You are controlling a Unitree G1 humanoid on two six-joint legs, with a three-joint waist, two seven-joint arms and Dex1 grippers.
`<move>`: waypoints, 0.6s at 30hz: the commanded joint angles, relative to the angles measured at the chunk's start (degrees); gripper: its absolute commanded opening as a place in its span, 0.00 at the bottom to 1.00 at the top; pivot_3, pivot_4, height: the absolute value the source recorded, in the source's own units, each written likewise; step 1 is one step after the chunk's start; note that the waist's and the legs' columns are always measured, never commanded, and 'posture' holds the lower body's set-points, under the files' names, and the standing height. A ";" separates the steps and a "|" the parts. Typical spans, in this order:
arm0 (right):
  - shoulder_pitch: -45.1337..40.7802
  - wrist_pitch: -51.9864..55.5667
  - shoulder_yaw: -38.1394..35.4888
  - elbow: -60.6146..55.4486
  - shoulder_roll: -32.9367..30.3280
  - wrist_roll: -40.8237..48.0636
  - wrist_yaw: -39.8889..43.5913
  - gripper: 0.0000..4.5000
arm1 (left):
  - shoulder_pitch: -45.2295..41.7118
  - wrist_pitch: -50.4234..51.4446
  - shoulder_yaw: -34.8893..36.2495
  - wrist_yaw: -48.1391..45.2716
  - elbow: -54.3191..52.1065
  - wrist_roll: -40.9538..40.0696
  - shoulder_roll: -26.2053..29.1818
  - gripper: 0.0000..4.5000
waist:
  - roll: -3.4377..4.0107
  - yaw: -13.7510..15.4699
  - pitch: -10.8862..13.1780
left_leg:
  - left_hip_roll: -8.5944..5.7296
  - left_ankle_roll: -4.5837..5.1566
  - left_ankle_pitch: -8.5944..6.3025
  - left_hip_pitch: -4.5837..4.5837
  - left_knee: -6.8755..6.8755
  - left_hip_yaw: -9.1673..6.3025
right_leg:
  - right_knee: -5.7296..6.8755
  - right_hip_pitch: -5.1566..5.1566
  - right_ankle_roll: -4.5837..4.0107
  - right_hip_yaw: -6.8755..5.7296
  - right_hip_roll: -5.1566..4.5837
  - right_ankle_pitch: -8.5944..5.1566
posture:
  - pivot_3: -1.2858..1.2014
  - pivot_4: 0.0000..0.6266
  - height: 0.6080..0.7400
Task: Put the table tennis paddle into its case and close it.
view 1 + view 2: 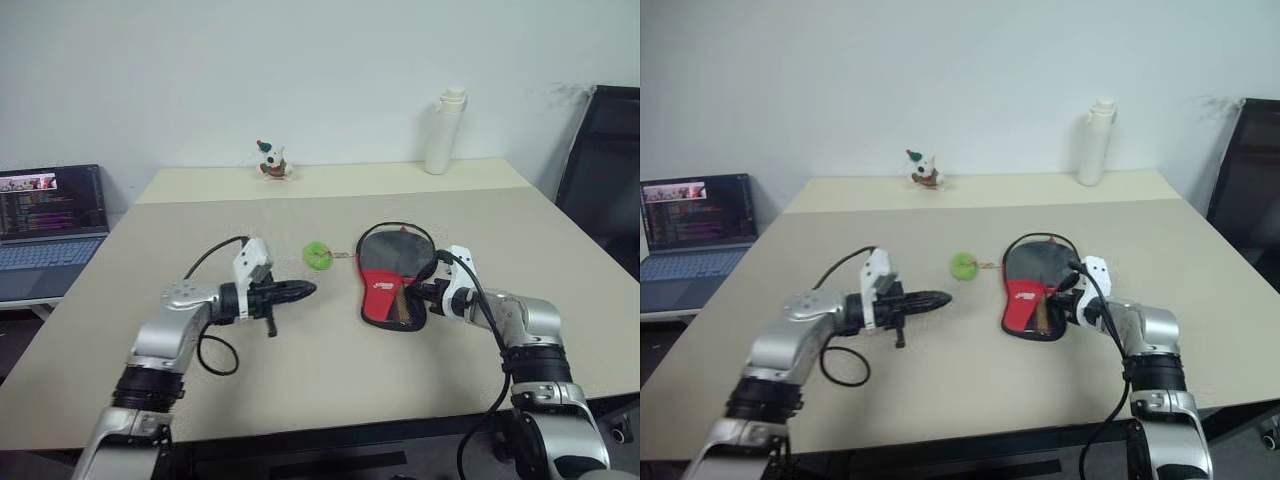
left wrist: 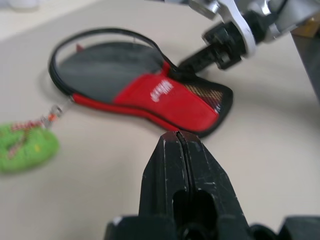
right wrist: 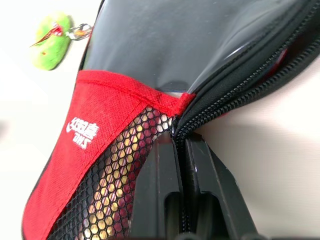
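1. We reckon the first half is done – the table tennis paddle (image 3: pixel 200 40) sits inside the case (image 1: pixel 385 290), its glossy black face showing through the gaping top and a bit of light wood visible behind the mesh at the handle end. The case lies flat on the worktop (image 1: pixel 330 380), right of centre.
2. What's left is the closing. In the right wrist view the zip edge is parted along the side, so the case looks unzipped from there round the blade.
3. The right gripper (image 3: pixel 182 145) has its jaws pressed together on the case's zip edge, right where the two rows of teeth meet – whether it has the slider itself we can't tell.
4. The left gripper (image 1: pixel 300 291) hovers over bare worktop well left of the case, jaws pressed together on nothing.
5. Materials: soft black fabric pouch, red woven panel with a white logo, dark honeycomb mesh pocket, chunky black zip teeth. It'll probably flex and slide when tugged.
6. A fuzzy green ball (image 1: pixel 318 256) hangs off a little chain by the case's round end.
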 commanded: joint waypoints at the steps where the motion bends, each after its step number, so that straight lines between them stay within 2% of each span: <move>1: -2.97 2.42 1.46 -1.62 2.54 3.39 2.74 0.00 | 1.81 2.74 0.76 -3.32 -6.11 -3.61 2.75 0.00 | 0.00 -0.03 0.00 | 0.01 0.00 0.00 0.00 0.00 0.00 | 0.04 -0.03 -0.02 0.01 0.00 -0.01 | 0.52 0.24 1.00; 9: -1.55 8.11 4.19 -7.51 5.88 5.81 2.87 0.00 | 7.88 6.57 0.77 -4.83 -13.54 -6.91 6.52 0.00 | 0.00 0.43 0.00 | -0.07 0.00 0.00 -0.04 0.01 -0.05 | 0.16 -0.08 -0.09 -0.01 -0.07 -0.07 | 0.52 0.24 1.00; 18: 10.18 21.92 1.36 -27.08 7.48 10.26 -1.69 0.00 | 12.34 8.98 0.49 -4.86 -18.65 -9.42 7.67 0.00 | 0.00 0.69 0.00 | -0.10 0.00 0.00 -0.09 -0.02 -0.18 | 0.15 -0.08 0.11 0.00 -0.13 -0.24 | 0.52 0.24 1.00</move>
